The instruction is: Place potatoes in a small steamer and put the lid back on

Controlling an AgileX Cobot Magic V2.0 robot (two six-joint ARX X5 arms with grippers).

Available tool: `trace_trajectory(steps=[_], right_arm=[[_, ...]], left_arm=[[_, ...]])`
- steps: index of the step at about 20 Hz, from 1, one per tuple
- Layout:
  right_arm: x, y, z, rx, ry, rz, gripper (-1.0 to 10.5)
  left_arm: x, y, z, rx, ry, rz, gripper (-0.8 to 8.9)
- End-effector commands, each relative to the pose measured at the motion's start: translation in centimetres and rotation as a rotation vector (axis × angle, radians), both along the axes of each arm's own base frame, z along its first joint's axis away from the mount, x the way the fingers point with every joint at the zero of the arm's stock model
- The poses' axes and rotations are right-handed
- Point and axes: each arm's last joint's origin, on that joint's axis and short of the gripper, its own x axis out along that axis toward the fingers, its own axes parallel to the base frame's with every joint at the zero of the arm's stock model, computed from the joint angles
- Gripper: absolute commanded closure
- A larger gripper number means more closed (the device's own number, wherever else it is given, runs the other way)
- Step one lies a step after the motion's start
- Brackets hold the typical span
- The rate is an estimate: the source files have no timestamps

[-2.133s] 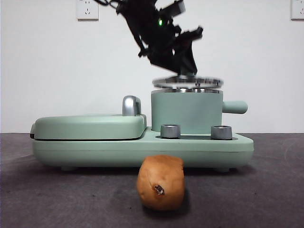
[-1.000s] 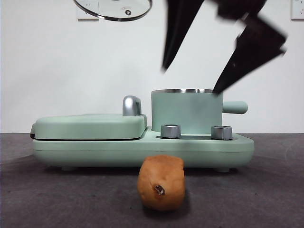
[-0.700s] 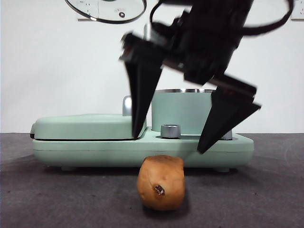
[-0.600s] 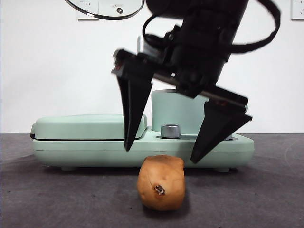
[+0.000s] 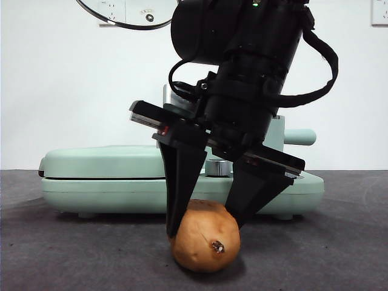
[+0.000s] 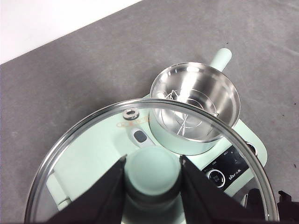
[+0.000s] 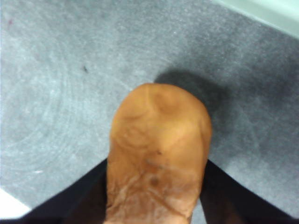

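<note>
The orange-brown potato [image 5: 203, 245] lies on the dark table in front of the cooker. My right gripper [image 5: 204, 229] has come down over it, with one jaw pressed on each side; the right wrist view shows the potato [image 7: 159, 135] filling the gap of that gripper [image 7: 156, 164]. My left gripper [image 6: 153, 159] is shut on the mint-green knob [image 6: 152, 175] of the glass lid [image 6: 93, 140], held high above the cooker; the lid's rim shows at the top left [image 5: 130, 18]. The small steamer [image 6: 195, 107] stands open, steel inside, mostly hidden in the front view apart from its handle [image 5: 301, 137].
The flat mint-green griddle [image 5: 109, 160] sits left of the steamer on the shared cooker base [image 5: 91, 191]. A steel control knob [image 5: 218, 168] shows behind the right arm. Bare dark table lies on both sides of the potato.
My right gripper has dropped from high on the right to the table and closed its jaws on the potato, which has turned slightly. The lid has gone up from just above the steamer to the top left.
</note>
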Motion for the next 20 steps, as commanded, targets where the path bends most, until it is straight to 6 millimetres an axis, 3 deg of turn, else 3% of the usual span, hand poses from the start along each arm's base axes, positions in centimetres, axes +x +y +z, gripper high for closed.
trace_trajectory(steps=[1, 4, 7, 12, 15, 20], right_arm=[[0.6, 0.3, 0.5, -0.034, 0.023, 0.002, 7.8], [2.0, 0.4, 4.3, -0.06, -0.008, 0.042, 7.8], [4.6, -0.4, 9.6, -0.021, -0.091, 0.057, 7.8], [10.1, -4.3, 16.6, 0.034, -0.286, -0.02, 7.9], [13.6, -5.7, 18.1, 0.037, -0.339, -0.063, 7.9], [17.2, -6.3, 17.1, 0.006, -0.324, -0.083, 7.9]], left_arm=[[-0.1, -0.2, 0.8, -0.025, -0.04, -0.011, 7.61], [-0.1, -0.1, 0.8, -0.023, -0.041, -0.012, 7.61], [0.1, 0.3, 0.8, -0.022, -0.043, 0.005, 7.61], [0.4, 0.9, 0.9, -0.026, -0.05, 0.025, 7.61], [0.5, 0.8, 0.9, -0.027, -0.054, 0.025, 7.61], [0.5, 0.8, 0.9, -0.028, -0.054, 0.024, 7.61]])
